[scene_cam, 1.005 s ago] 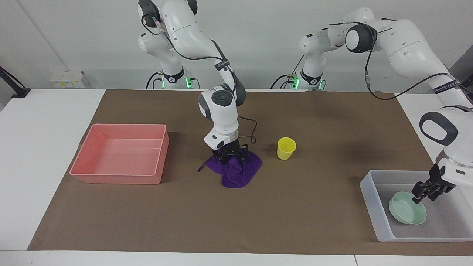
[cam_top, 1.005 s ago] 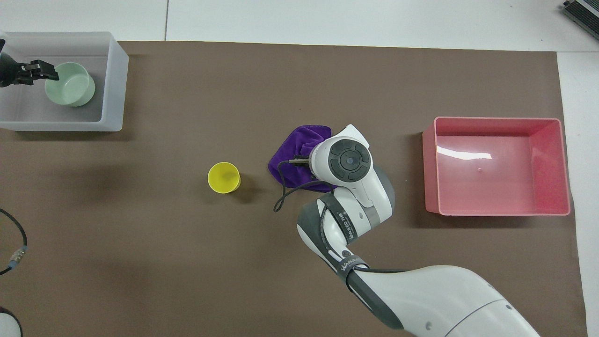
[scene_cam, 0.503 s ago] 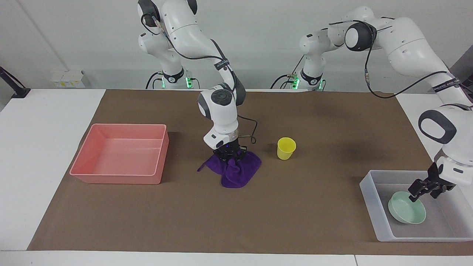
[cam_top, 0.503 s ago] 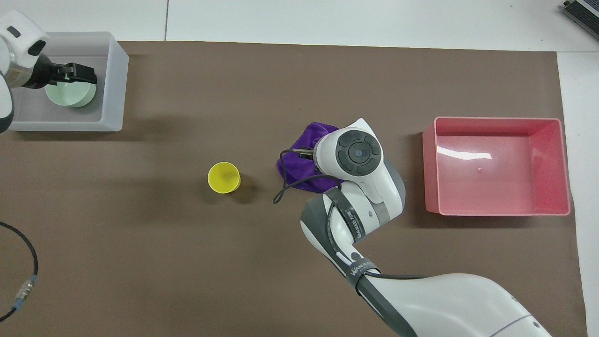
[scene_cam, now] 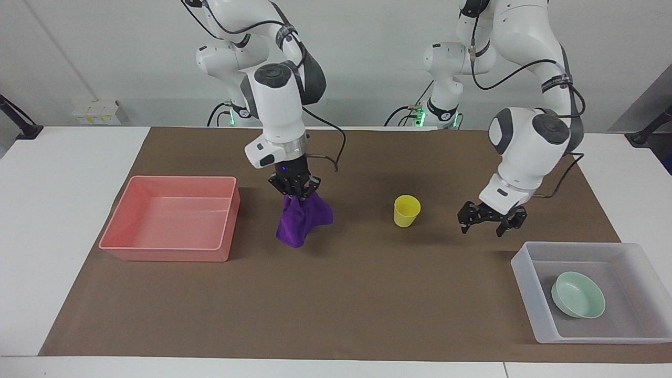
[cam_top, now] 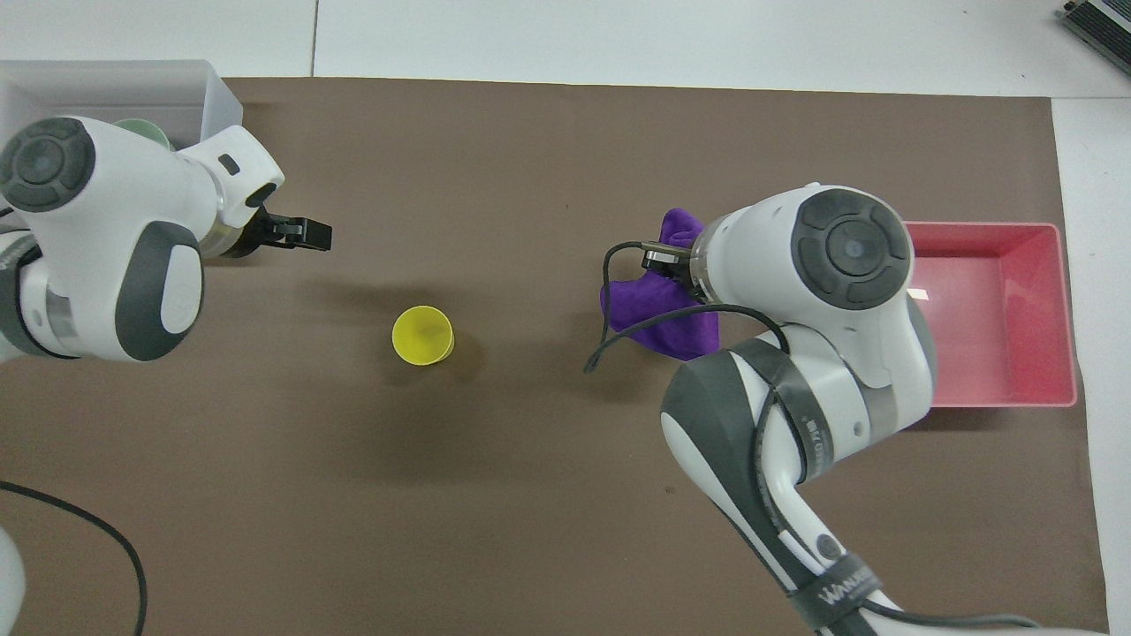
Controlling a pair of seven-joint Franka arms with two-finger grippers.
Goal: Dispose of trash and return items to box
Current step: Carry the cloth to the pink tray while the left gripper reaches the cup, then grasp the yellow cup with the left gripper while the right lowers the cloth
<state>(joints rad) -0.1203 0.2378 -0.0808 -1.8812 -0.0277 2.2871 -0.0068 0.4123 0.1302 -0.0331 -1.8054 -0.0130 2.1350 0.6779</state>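
Right gripper (scene_cam: 297, 192): clamped on the top of the soft deep-purple fuzzy cloth (scene_cam: 302, 222), which hangs bunched below it, clear of the brown mat (scene_cam: 336, 294), beside the pink rectangular plastic bin (scene_cam: 173, 218).
Left gripper (scene_cam: 489, 221): empty, fingers apart, over bare mat between the cup and the tray.
Small plain yellow plastic cup (scene_cam: 406, 210): upright on the mat mid-table, between the two grippers, near the hanging cloth.
Pink bin: empty, toward the right arm's end of the table, about as far from the robots as the cup.
Shallow translucent whitish-grey plastic tray (scene_cam: 530, 286): toward the left arm's end, farther from the robots than the cup.
Shallow round mint-green bowl (scene_cam: 577, 294): lying inside the tray, apart from the left gripper.
Step in hand: likely carrying the cloth to the pink bin; the cup looks like the left arm's next pick.
Doing it well: keep the cloth's lowest fold above the bin's rim while crossing, stop over the bin's middle, and only then let go, so no corner drapes over the wall.
Cup approach: come down with the fingers astride the rim, since a light cup tips if nudged from one side.
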